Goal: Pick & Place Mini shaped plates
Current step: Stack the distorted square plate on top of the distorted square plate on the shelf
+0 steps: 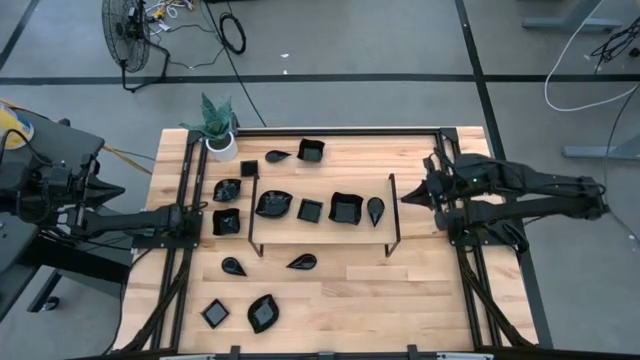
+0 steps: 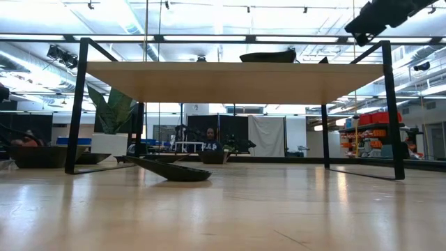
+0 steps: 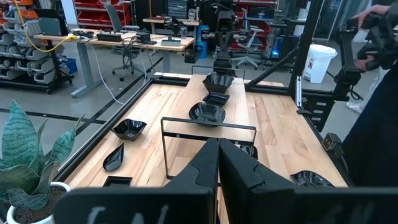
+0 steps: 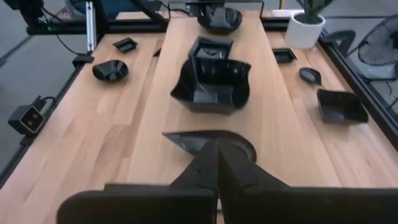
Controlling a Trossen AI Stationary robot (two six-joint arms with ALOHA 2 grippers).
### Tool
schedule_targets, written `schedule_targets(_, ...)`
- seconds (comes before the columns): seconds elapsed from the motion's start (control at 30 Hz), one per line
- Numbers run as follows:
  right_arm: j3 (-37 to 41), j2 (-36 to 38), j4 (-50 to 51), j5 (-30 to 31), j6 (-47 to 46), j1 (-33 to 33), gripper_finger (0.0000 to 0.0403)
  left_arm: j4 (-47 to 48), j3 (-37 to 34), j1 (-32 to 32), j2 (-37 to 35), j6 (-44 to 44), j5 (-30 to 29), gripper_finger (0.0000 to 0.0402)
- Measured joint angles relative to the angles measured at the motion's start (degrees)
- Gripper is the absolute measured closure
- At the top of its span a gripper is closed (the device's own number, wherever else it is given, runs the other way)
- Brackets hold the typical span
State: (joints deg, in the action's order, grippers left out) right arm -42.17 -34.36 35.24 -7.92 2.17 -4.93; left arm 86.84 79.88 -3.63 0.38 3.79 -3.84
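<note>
Several glossy black mini shaped plates lie about the wooden table. A wavy leaf plate (image 1: 272, 203), a small square plate (image 1: 310, 210), a larger square plate (image 1: 345, 208) and a teardrop plate (image 1: 375, 209) sit in a row on the wooden shelf top (image 2: 237, 80) of the thin black frame. Others lie flat on the table around it, such as a square plate (image 1: 226, 221) and a leaf plate (image 1: 263, 313). My left gripper (image 1: 205, 216) (image 3: 218, 144) is shut beyond the table's left side. My right gripper (image 1: 403, 197) (image 4: 216, 148) is shut, just right of the teardrop plate (image 4: 211, 140).
A white pot with a green plant (image 1: 220, 138) stands at the table's far left corner. Black rails (image 1: 185, 190) run along the table's left and right sides. The frame's thin legs (image 2: 75, 104) stand on the table. A person (image 3: 376, 93) is beyond the table's near side.
</note>
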Motion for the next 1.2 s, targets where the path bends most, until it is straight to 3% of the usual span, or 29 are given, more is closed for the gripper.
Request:
schedule_targets(0.87, 0.0, 20.15, 13.75, 4.25, -0.64, -0.13, 0.0403, 0.01, 0.0, -0.01, 0.0, -0.02, 0.0, 0.0383)
schedule_targets(1.03, 0.0, 22.07, 13.74, 5.01, -2.39, 2.82, 0.0403, 0.0, 0.0, -0.01, 0.0, 0.0, 0.0, 0.0383)
schedule_targets(1.2, 0.0, 23.73, 13.95, 9.43, -4.97, 7.56, 0.0403, 0.0, 0.0, -0.01, 0.0, 0.0, 0.0, 0.0383)
